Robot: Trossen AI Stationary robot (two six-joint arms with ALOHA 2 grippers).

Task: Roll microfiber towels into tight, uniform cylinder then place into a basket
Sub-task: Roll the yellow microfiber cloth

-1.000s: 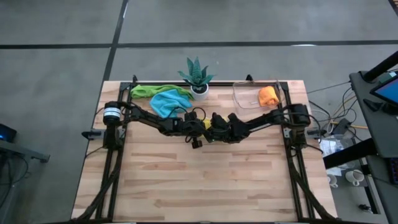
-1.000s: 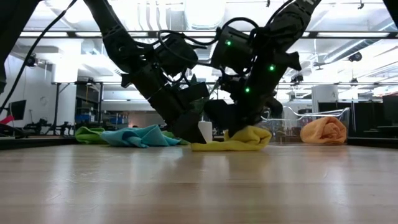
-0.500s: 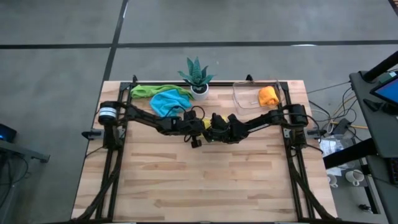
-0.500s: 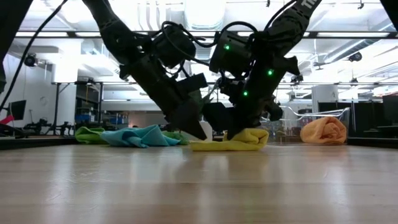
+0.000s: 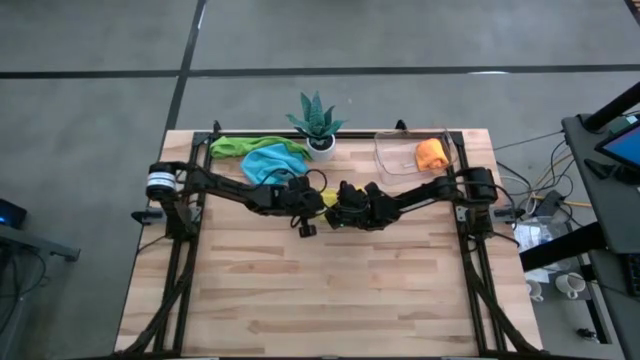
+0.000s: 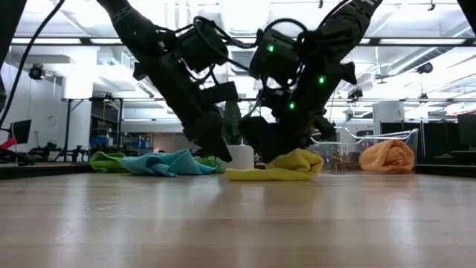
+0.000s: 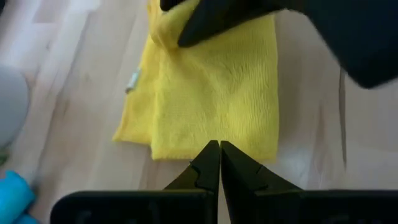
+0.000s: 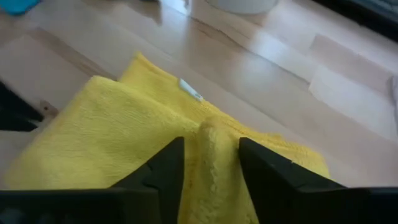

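A yellow microfiber towel (image 7: 217, 81) lies partly folded on the table's middle (image 6: 279, 170), with a raised fold at one end. My left gripper (image 7: 219, 155) is shut and hangs just above the table by the towel's near edge (image 6: 216, 152), touching nothing. My right gripper (image 8: 211, 152) is open over the other end of the towel, its fingers on either side of the raised fold. An orange rolled towel (image 5: 431, 154) lies in the clear basket (image 5: 395, 160) at the far right. My right gripper slants down onto the yellow towel with one finger (image 8: 165, 165) on each side of the raised fold (image 8: 211, 134). The towel rests on the table. Whether the fingers touch the fold, I cannot tell.
A light blue towel (image 5: 270, 165) and a green towel (image 5: 240, 146) lie crumpled at the far left. A potted spiky plant (image 5: 318, 125) stands at the far edge between them and the basket. The near half of the wooden table (image 5: 320, 290) is bare.
My left gripper has risen off the table and drawn back toward the table's left, away from the yellow towel's edge, still shut. The yellow towel stays where it was.
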